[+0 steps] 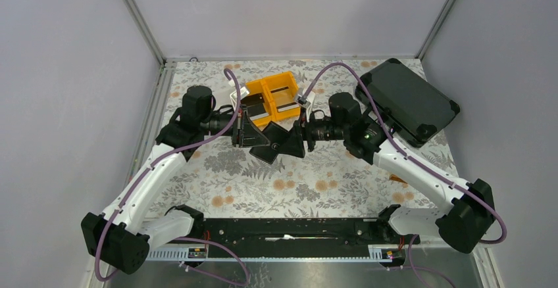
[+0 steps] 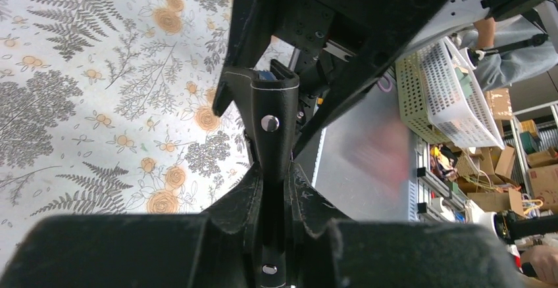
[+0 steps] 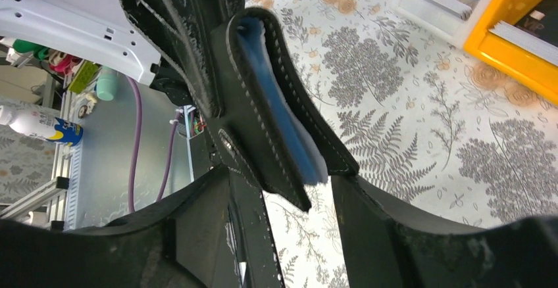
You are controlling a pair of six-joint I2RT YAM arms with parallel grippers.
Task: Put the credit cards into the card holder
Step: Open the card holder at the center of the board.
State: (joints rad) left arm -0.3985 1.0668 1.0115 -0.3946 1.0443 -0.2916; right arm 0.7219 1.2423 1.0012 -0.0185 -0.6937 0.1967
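Well above the floral table [image 1: 316, 183], the card holder [image 1: 273, 140] hangs half open (blue lining showing). The left gripper [image 2: 273, 189] is clamped on its snap tab; the right gripper [image 3: 279, 179] straddles one flap, but whether it actually grips is unclear.

Soft, even light from above fills the overhead view, and the arms lay only faint shadows on the floral surface [image 1: 250, 183]. In the wrist views, the left end effector [image 2: 273, 177] and right end effector [image 3: 276, 192] sit dark and soft at 6 o'clock. A pinkish blur smears the left wrist view at 4 o'clock.
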